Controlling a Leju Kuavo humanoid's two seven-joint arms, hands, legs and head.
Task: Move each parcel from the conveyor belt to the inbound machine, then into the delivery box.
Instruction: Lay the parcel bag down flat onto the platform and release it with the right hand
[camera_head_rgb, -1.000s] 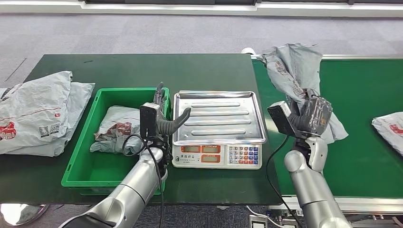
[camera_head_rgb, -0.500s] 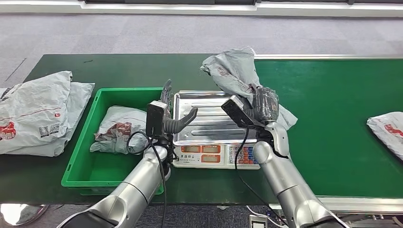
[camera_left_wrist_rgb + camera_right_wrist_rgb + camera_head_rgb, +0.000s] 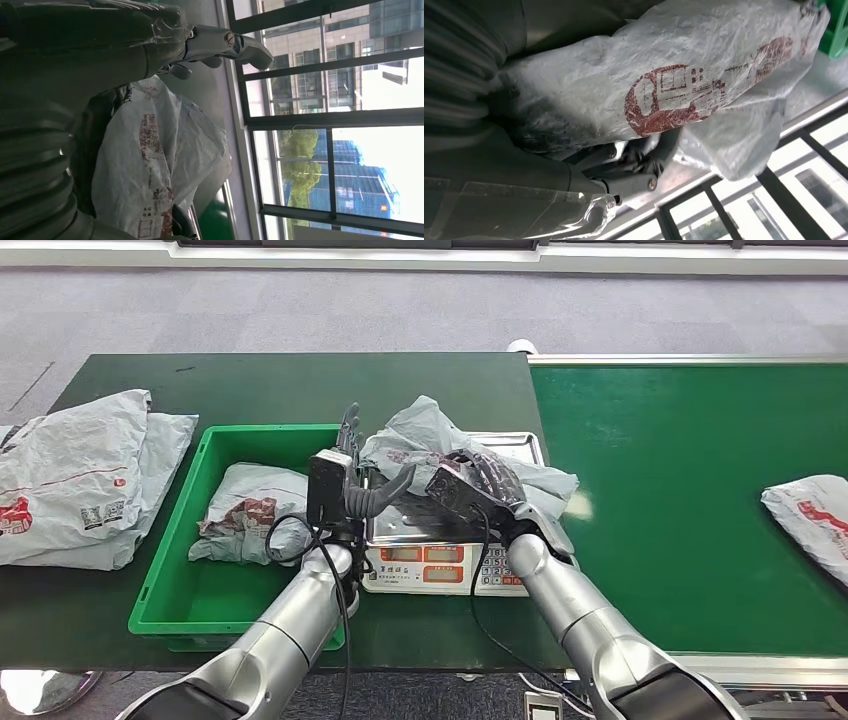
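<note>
Right hand [image 3: 492, 478] closed around a crumpled grey parcel [image 3: 430, 445], holding it over the metal tray of the scale [image 3: 455, 565]; parcel spread across most of the tray, whether resting on it or just above cannot be told. In the right wrist view, same parcel [image 3: 664, 85] pressed close against the hand, red print on the plastic. Left hand [image 3: 362, 480] empty, fingers apart and pointing up, at the edge between the green box [image 3: 170, 580] and the scale, just beside the parcel. One more grey parcel in the box [image 3: 245, 512]. Other bags [image 3: 80, 475] lying on the dark table [image 3: 270, 385], left of the box. Another parcel on the belt [image 3: 812, 518], at the far right of the green belt [image 3: 680, 440], well apart from the scale.
</note>
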